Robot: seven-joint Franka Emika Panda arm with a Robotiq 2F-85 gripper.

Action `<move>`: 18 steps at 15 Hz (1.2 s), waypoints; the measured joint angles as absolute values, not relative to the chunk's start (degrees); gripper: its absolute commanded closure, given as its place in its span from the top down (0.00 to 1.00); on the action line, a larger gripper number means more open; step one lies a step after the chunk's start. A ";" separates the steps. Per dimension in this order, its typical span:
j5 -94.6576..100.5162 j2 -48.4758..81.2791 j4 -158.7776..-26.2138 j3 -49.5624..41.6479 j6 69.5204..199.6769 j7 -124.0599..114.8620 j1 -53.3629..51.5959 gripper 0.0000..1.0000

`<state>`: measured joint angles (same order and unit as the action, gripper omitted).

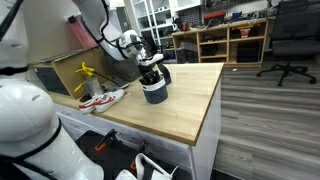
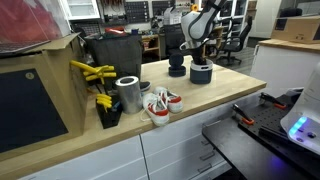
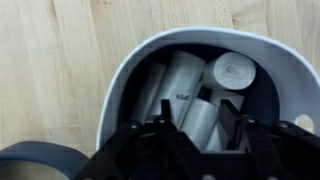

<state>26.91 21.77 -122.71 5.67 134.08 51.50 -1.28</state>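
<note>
Dark round cup with white rim [image 3: 113, 95] mid wooden surface [image 1: 195, 105], its wall propping white tubes [image 3: 180, 80] upright. Tool [image 3: 198, 130] dips vertically to fit cup mouth, fingers straddling one tube; apart, closing or not, cannot tell

Opposite bench [image 1: 190, 108] ends; wrist close, perhaps overhead.

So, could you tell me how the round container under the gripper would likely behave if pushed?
The container looks broad-based, so it would probably slide on the smooth wooden tabletop rather than tip. The white cylinders lying loose inside would likely shift.
</note>
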 measured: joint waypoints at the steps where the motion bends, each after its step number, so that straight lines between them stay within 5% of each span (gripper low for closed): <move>1: 26.91 21.69 -122.93 5.65 134.40 51.49 -1.27 0.17; 4: 26.85 21.47 -123.59 5.65 135.51 51.49 -1.28 0.00; 18: 17.28 16.85 -123.21 5.75 133.36 50.15 -1.17 0.00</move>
